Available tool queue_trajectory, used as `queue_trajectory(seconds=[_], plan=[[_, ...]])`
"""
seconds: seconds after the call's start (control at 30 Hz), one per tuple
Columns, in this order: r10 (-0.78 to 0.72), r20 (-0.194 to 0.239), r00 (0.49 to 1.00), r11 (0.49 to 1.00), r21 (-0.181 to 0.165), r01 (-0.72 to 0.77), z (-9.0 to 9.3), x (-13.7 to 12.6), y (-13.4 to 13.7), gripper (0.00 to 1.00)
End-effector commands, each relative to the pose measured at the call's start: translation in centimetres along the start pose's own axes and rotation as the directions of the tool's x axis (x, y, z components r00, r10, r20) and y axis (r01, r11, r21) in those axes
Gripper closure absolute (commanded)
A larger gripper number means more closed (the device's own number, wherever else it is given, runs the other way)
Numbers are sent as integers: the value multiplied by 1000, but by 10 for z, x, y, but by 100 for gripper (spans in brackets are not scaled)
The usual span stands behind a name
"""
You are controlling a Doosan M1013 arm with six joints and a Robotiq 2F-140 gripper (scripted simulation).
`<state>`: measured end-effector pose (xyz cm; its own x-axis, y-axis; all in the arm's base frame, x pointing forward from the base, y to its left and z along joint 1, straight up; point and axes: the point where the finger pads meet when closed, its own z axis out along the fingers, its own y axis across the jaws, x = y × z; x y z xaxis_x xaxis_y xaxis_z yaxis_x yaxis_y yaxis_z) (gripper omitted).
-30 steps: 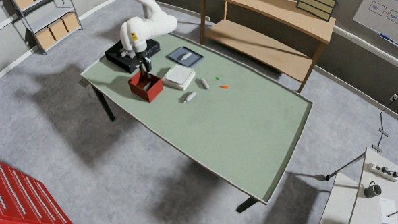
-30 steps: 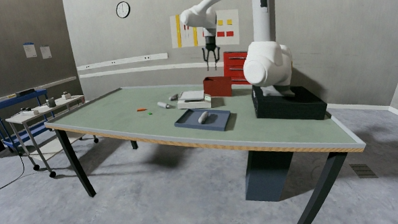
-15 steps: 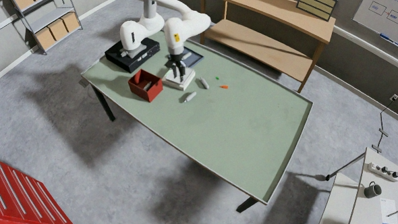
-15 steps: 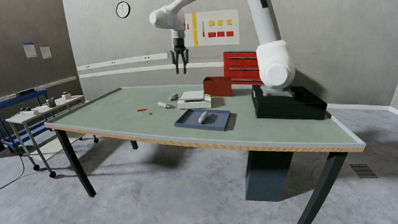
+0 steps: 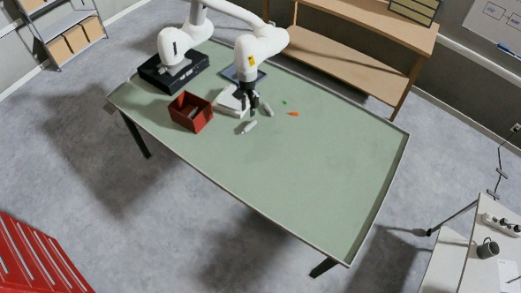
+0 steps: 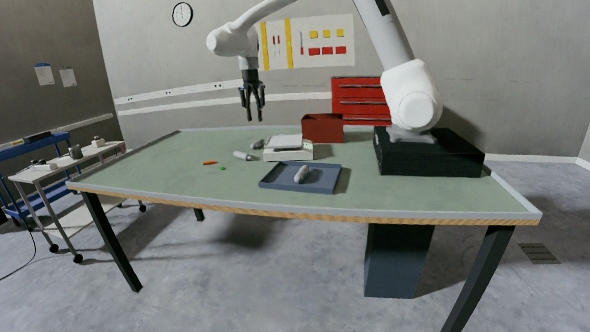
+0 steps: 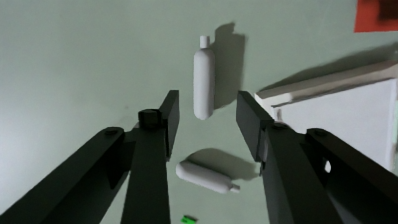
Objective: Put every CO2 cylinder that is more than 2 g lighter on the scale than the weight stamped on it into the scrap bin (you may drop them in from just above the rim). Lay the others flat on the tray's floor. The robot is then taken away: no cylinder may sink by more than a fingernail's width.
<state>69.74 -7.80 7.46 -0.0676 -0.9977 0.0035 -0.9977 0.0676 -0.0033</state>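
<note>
My gripper (image 5: 248, 108) hangs high above the table, near the white scale (image 5: 231, 102), open and empty; it also shows in the side view (image 6: 252, 117). In the wrist view its fingers stand apart with nothing between them. Far below them lie two white cylinders on the table top: one straight ahead (image 7: 204, 84) and one nearer (image 7: 206, 176). In the overhead view they lie at the scale's front (image 5: 249, 127) and at its right (image 5: 268, 108). Another cylinder (image 6: 300, 173) lies flat in the blue-grey tray (image 6: 305, 179). The red scrap bin (image 5: 191, 111) stands left of the scale.
The arm's black base block (image 5: 173, 71) stands at the table's back left. A small orange piece (image 5: 293, 114) and a small green piece (image 5: 284, 101) lie right of the cylinders. The tray is partly hidden by the arm.
</note>
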Motion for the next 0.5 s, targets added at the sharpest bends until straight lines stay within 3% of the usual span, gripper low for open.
queue_trajectory(seconds=[0.0,0.23,0.3,0.47], plan=[[0,0,1000,1000,2,0,20,0,-1,60],[0,0,1000,1000,2,0,68,0,-1,60],[0,0,1000,1000,2,0,68,0,-1,60],[0,0,1000,1000,2,0,96,0,-1,60]])
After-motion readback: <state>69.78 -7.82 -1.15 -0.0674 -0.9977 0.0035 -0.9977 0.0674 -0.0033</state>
